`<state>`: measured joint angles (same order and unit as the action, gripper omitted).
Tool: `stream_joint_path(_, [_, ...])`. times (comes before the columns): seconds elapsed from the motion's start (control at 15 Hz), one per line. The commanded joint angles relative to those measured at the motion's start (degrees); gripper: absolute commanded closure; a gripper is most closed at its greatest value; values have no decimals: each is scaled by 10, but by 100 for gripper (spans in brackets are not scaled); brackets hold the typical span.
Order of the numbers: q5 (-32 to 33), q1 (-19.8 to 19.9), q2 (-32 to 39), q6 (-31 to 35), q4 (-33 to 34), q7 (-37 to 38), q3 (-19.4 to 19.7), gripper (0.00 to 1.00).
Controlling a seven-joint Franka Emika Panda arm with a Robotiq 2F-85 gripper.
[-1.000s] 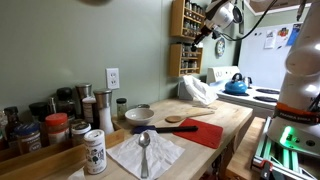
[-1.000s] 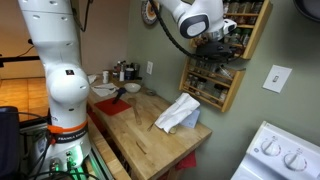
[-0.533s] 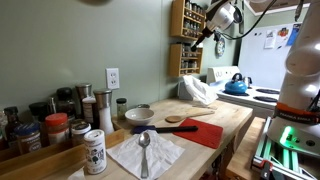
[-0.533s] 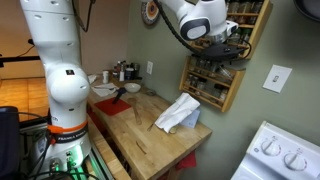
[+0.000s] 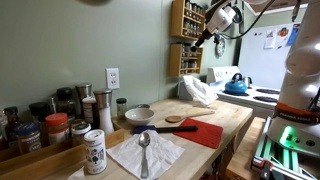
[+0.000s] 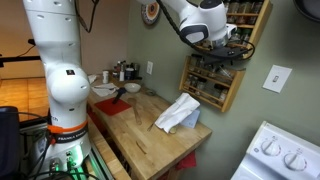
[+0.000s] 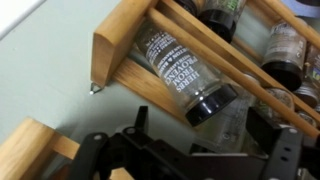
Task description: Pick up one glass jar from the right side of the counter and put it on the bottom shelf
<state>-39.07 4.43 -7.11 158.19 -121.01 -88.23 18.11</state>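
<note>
The honey-brown spice rack (image 5: 186,40) hangs on the wall, also in the other exterior view (image 6: 214,86). My gripper (image 5: 207,35) (image 6: 228,52) is up at its middle tiers, above the bottom shelf (image 6: 208,96). In the wrist view the gripper (image 7: 205,132) has its jaws apart. A labelled glass jar (image 7: 178,68) with a black lid lies tilted behind a rack rail (image 7: 125,40). Blurred clear glass (image 7: 232,125) sits between the fingers, near the right one. Several jars (image 5: 55,125) (image 6: 122,70) stand at one end of the counter (image 5: 225,118).
A crumpled white cloth (image 5: 197,90) (image 6: 178,113) lies on the counter below the rack. A bowl (image 5: 139,115), wooden spoon, red mat (image 5: 203,133), napkin with spoon (image 5: 145,150) and a shaker (image 5: 94,152) lie on it too. A blue kettle (image 5: 236,85) sits on the stove (image 6: 285,155).
The gripper has shifted slightly along the rack; nothing else has visibly moved.
</note>
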Motion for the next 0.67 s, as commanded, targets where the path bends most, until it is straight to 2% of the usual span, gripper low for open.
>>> stream_joint_path(0.0, [-41, -7, -3, 6, -15, -73, 10, 0])
stream_joint_path(0.4, [-89, -9, -4, 8, -22, -137, 8, 0])
stream_joint_path(0.6, [-141, -16, -1, 27, -18, -182, 6, 8])
